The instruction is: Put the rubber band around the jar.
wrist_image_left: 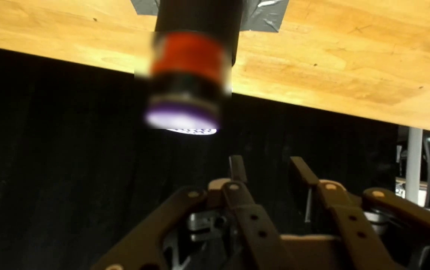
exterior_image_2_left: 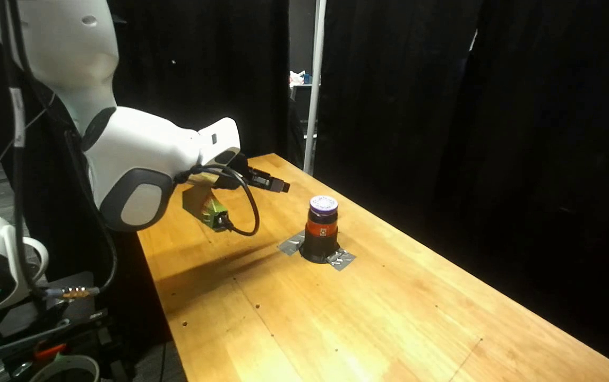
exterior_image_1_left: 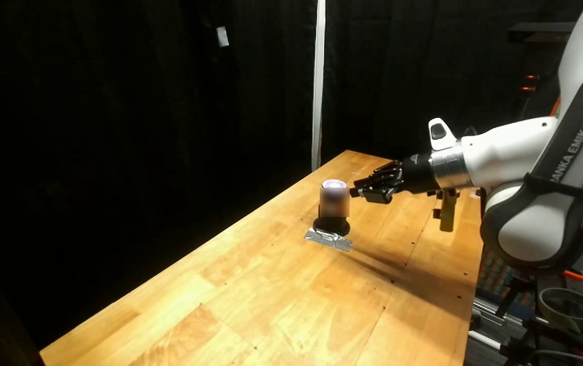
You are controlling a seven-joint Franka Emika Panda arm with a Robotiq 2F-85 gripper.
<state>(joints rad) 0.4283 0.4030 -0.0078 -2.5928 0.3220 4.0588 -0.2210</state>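
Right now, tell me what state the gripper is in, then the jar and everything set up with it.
Gripper: open, nothing visible in its grasp.
Black base: upright, taped down.
Jar: upright, in or on that base; I can't tell which.
Lid: on the jar.
Grey tape: wrinkled, stuck down.
Rubber band: none that I can make out.

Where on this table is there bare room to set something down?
In both exterior views, bare pale wooden tabletop stretches from the silver-grey tape to the picture's bottom, flanked by the edge facing the black curtain. Occupied: the purple-lidded, orange-labelled cylindrical jar rises from a taped round black base, with the open black pincer nearby.
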